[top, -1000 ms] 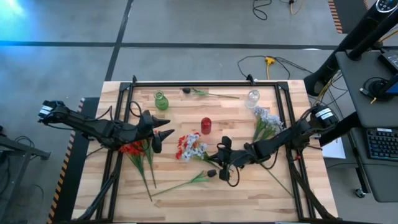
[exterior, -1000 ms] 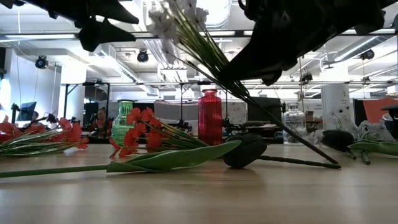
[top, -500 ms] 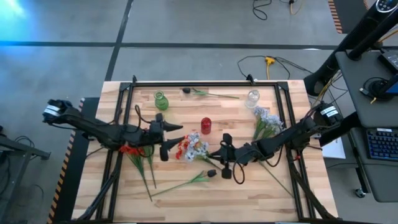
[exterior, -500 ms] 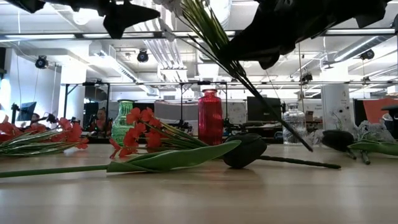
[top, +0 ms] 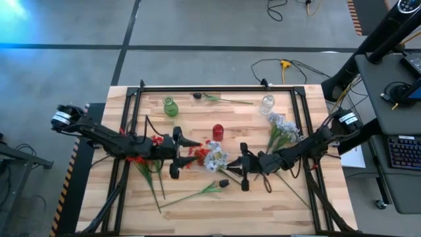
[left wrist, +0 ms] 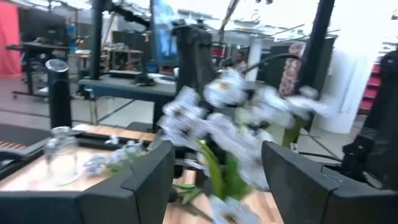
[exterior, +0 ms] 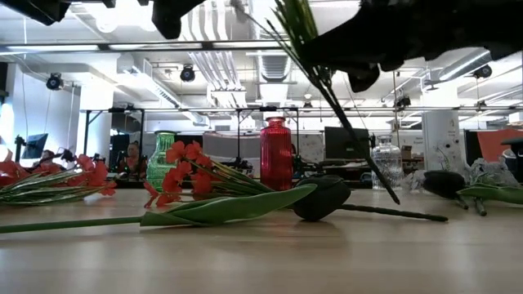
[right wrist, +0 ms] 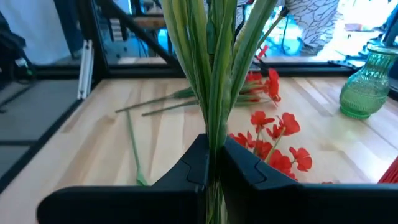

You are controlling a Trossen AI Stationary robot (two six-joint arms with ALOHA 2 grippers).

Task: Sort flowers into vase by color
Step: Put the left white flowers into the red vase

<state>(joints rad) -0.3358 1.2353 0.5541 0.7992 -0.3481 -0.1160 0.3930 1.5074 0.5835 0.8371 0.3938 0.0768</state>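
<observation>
My right gripper (top: pixel 230 166) is shut on a pale blue-white flower bunch (top: pixel 216 158) near the table's middle. My left gripper (top: pixel 187 155) is open just left of that bloom; in the left wrist view the bloom (left wrist: pixel 230 121) stands ahead between the spread fingers (left wrist: pixel 149 171). Loose red flowers (top: pixel 197 150) lie under the bunch, and more red stems (top: pixel 141 158) lie further left. A dark bud stem (top: pixel 223 183) rests on the near boards, another (top: pixel 197 96) at the far edge. A second pale bunch (top: pixel 283 128) lies on the right. Red (top: pixel 218 132), green (top: pixel 170 106) and clear (top: pixel 267 103) vases stand upright. My right gripper pinches the bunch's green stalks (right wrist: pixel 211 124) between its two fingers (right wrist: pixel 245 165), which lie across them. The bunch is lifted clear and tilted, bloom up toward the left arm. Its stalk end (exterior: pixel 392 194) hangs above the table. My left gripper: whether it touches the bloom I cannot tell.
A black frame rail (top: pixel 217 87) runs along the far edge, with side rails under both arms. The red vase (exterior: pixel 275 153) stands just beyond the held bunch. Bare boards (top: pixel 276 204) lie at the near right corner.
My right gripper has risen with the pale bunch and shifted slightly right; the stalk end that rested on the table now hangs clear. My left gripper has moved toward the table's right, up to the bloom.
</observation>
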